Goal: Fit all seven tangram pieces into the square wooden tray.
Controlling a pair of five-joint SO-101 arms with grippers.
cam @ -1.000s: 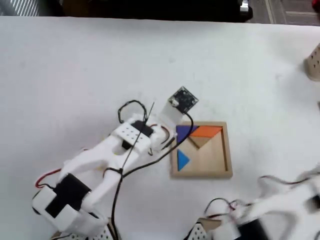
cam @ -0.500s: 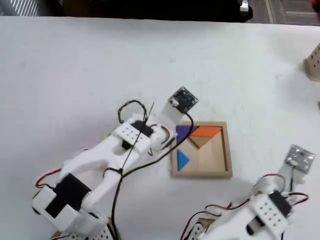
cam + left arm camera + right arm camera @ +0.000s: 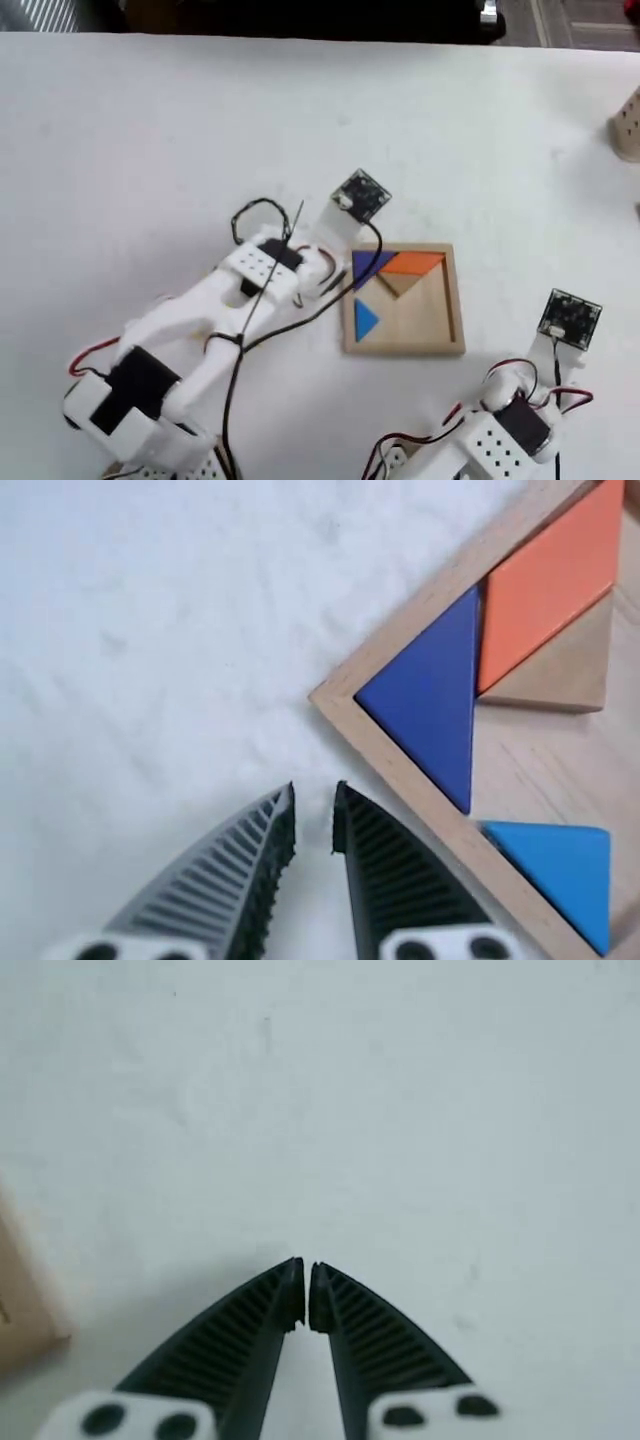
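The square wooden tray lies on the white table right of centre. Inside it are a dark blue triangle, an orange piece, a wood-coloured triangle and a light blue triangle. My left gripper hovers just outside the tray's corner beside the dark blue triangle; its fingers are all but shut, with nothing between them. My right gripper is shut and empty over bare table, with a tray corner off to one side. The right arm sits below and right of the tray.
A wooden pegged block stands at the table's right edge. The left arm and its cables stretch from the bottom left up to the tray. Open white table spreads behind and left of the tray.
The right arm has swung in at the bottom right and turned toward the tray's right side. The left arm's wrist has edged slightly up and left.
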